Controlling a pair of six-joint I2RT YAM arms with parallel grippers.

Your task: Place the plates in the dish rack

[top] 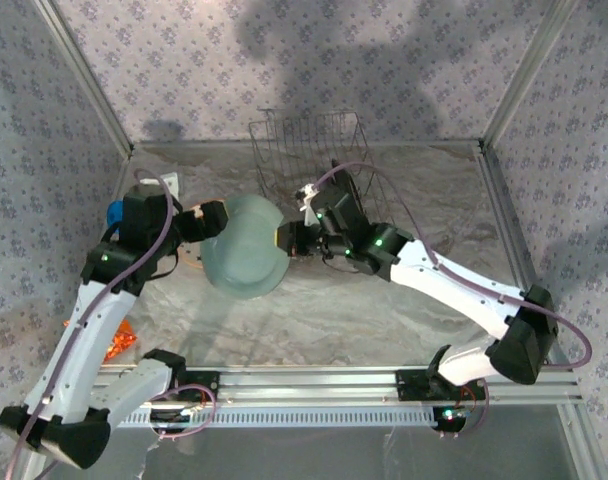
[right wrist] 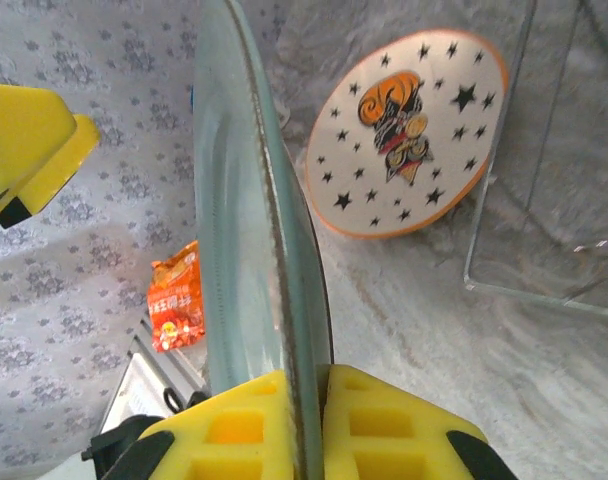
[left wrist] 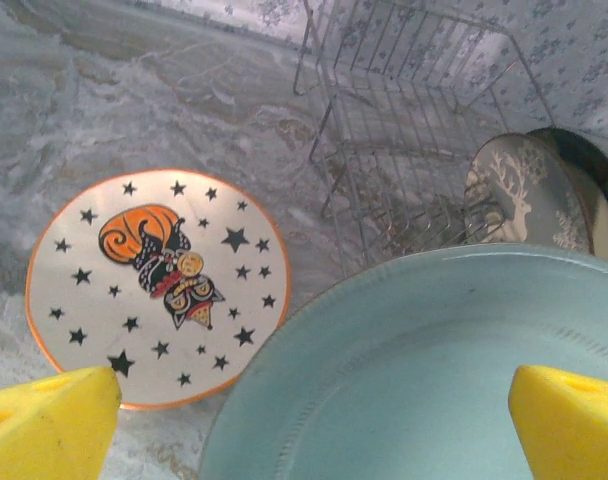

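My right gripper (right wrist: 309,432) is shut on the rim of the pale teal plate (right wrist: 252,200), which is held tilted above the table (top: 242,258). The right gripper (top: 284,238) grips its right side. At the plate's left side my left gripper (top: 208,230) stands wide open, with its yellow fingertips (left wrist: 46,420) on either side of the teal plate (left wrist: 434,370) and apart from it. The cream star plate (left wrist: 154,285) lies flat on the table. In the wire dish rack (left wrist: 414,150) the deer plate (left wrist: 524,205) stands upright, with a dark plate (left wrist: 592,160) behind it.
A small blue cup (top: 114,213) sits by the left arm. An orange snack packet (top: 119,345) lies at the near left edge. The dish rack (top: 314,150) stands at the back by the patterned wall. Metal frame posts bound the table.
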